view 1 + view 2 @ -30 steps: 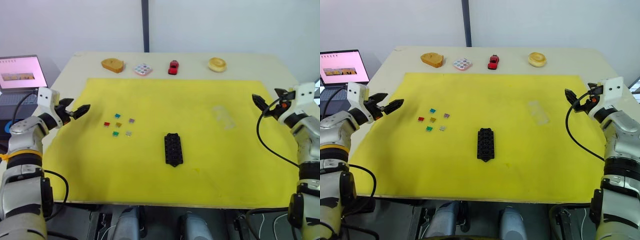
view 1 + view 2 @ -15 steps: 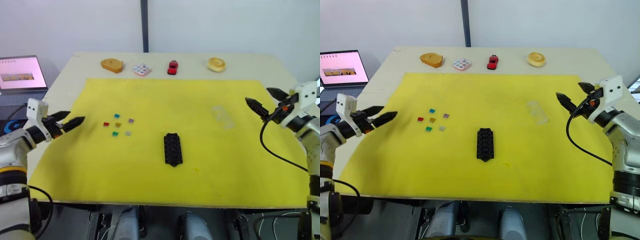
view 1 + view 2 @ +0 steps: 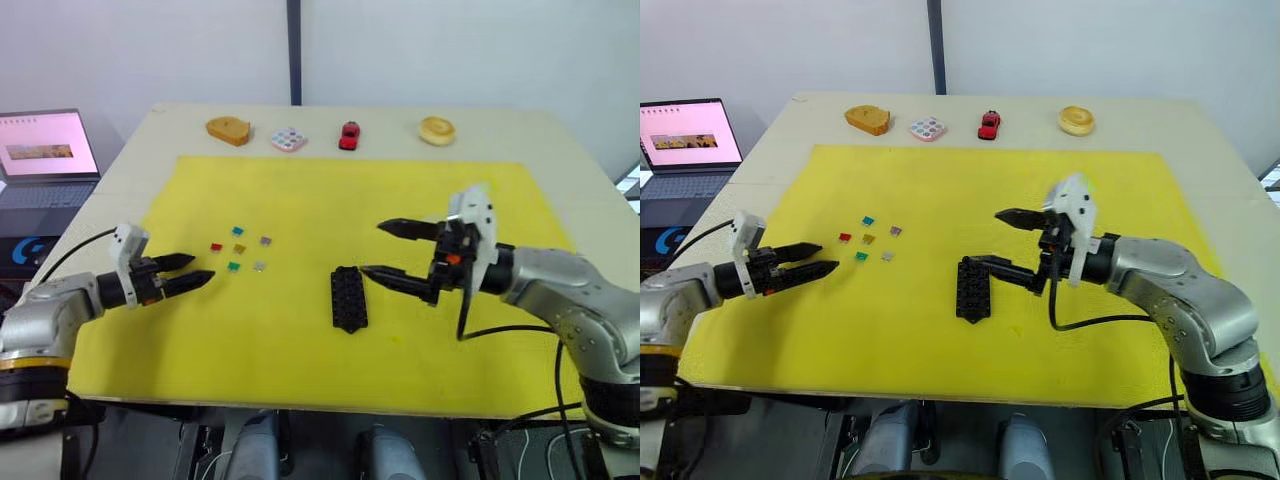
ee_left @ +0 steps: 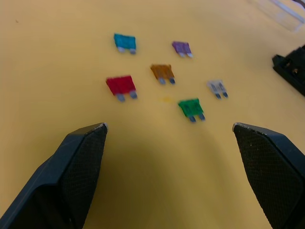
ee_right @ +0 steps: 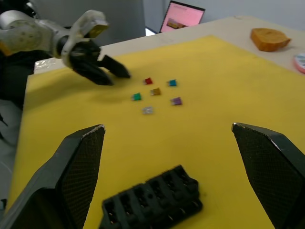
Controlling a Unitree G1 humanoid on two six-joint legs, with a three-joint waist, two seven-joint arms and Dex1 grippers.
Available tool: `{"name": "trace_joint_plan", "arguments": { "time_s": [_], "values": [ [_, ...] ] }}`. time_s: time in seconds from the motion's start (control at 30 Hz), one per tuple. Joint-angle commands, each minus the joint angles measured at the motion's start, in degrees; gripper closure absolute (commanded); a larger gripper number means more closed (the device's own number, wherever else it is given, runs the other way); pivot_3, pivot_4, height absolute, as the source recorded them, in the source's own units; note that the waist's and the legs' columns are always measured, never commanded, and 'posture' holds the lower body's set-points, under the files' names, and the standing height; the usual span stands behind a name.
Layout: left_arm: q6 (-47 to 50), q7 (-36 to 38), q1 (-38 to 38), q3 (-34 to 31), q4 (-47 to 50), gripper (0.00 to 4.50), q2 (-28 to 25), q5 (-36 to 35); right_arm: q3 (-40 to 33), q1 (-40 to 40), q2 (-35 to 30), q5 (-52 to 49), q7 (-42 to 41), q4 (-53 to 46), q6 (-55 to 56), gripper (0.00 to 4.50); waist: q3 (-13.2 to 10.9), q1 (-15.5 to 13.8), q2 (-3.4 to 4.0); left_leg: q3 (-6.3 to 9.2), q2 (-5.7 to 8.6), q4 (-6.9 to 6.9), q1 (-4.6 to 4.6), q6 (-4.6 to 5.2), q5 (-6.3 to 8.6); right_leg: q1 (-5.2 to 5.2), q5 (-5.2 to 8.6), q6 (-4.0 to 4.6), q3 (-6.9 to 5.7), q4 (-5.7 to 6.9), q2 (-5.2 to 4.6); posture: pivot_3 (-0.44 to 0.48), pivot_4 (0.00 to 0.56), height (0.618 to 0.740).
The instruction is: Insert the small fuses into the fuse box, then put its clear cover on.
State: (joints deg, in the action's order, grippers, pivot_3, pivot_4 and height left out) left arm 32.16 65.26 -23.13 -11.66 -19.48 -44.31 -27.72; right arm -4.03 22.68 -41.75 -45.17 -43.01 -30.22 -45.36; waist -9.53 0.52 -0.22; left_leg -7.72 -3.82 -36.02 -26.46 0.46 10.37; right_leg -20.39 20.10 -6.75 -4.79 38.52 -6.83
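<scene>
The fuse box [image 3: 349,298] lies at frame centre on the yellow mat [image 3: 300,200], slots empty. Left of it sit the small fuses [image 3: 238,251]. Right hand [image 3: 385,250] and left hand [image 3: 192,273] hover released. Far counter [image 3: 520,130]: red toy car [image 3: 349,134], laptop [image 3: 48,150] at upper left.
</scene>
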Motion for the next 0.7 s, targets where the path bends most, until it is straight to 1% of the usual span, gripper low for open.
{"name": "trace_joint_plan", "arguments": {
  "time_s": [0.03,0.13,0.27,0.4,0.53,0.67,0.7],
  "values": [
    [-0.48,1.43,-4.04,1.37,-4.10,0.07,0.14,0.94,0.34,1.37,0.43,0.03,0.74,-1.71,0.29,0.00,0.01,-0.01,-0.02,-0.02,0.00,-0.01,0.00,0.00,0.00,0.03,0.00,0.00,0.01,0.00,0.00,0.000,0.150,0.740],
    [-0.05,3.26,-7.95,3.40,-9.06,0.07,1.14,1.80,1.62,1.51,0.81,1.59,1.13,-1.03,1.02,0.00,0.02,-0.06,-0.04,-0.03,0.01,-0.03,-0.01,0.00,0.00,0.01,0.00,0.00,0.00,0.00,0.01,0.000,0.150,0.740],
    [2.97,8.15,-12.11,7.95,-14.90,0.07,1.54,3.69,2.20,1.30,1.45,3.98,2.40,-0.20,2.25,0.00,0.02,-0.05,-0.06,-0.06,0.02,-0.04,-0.02,0.00,-0.01,-0.01,0.00,-0.01,0.00,0.01,0.02,0.000,0.150,0.740],
    [5.55,11.48,-14.34,10.57,-17.80,0.07,1.75,4.95,1.39,0.22,1.89,4.18,3.50,-0.91,2.19,0.00,0.03,-0.10,-0.08,-0.06,0.03,-0.05,-0.01,0.00,0.00,-0.01,0.00,-0.01,0.00,0.00,0.02,0.000,0.150,0.740],
    [6.36,11.78,-15.98,10.69,-20.01,0.07,3.28,5.49,0.96,-1.05,2.37,4.14,4.92,-1.84,2.14,0.00,0.04,-0.22,-0.08,-0.04,0.03,-0.05,-0.01,0.00,0.00,0.01,0.00,-0.01,0.00,0.00,0.02,0.000,0.150,0.740],
    [5.41,11.05,-18.06,10.12,-25.01,0.07,5.13,6.41,1.08,-1.79,2.55,4.58,6.07,-2.40,2.36,0.00,0.04,-0.89,-0.08,-0.02,0.03,-0.10,0.02,0.01,0.00,-0.01,0.00,-0.01,0.00,0.00,0.01,0.000,0.150,0.740],
    [4.82,10.67,-18.59,9.75,-26.46,0.30,5.60,6.63,1.07,-1.87,2.48,4.73,6.24,-2.47,2.40,0.00,0.04,-1.13,-0.08,-0.02,0.03,-0.11,0.03,0.01,0.00,-0.02,0.00,-0.01,0.00,0.00,0.01,0.000,0.150,0.740]
  ]
}}
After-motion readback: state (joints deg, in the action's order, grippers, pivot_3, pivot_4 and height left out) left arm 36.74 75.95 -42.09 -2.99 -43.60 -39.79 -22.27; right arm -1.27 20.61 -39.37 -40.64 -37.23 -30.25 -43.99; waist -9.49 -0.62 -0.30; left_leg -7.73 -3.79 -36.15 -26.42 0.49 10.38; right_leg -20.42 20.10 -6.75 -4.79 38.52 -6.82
